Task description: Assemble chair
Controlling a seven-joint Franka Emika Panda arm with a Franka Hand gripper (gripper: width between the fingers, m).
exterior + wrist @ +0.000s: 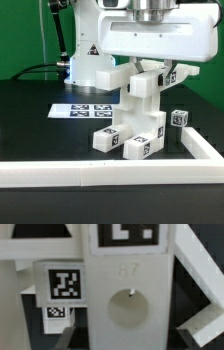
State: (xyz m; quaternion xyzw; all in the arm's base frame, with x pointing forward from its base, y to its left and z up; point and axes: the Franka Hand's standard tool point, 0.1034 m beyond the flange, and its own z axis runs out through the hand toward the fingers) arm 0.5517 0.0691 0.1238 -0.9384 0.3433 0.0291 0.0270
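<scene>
In the exterior view the gripper [153, 74] is reaching down onto the half-built white blocky plastic chair [135, 125], which is standing near the long white border rail [100, 172], probably to steady it for joining, while in the wrist view its jaws are sitting half-closed, apparently clamping the flat white holed horizontal bar.

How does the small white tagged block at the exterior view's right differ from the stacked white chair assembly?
The small white plastic block sits alone and low; the stacked white chair assembly stands tall, built of several pieces. The assembly stands under the hand; the block lies aside. Both are white with black-and-white tags.
</scene>
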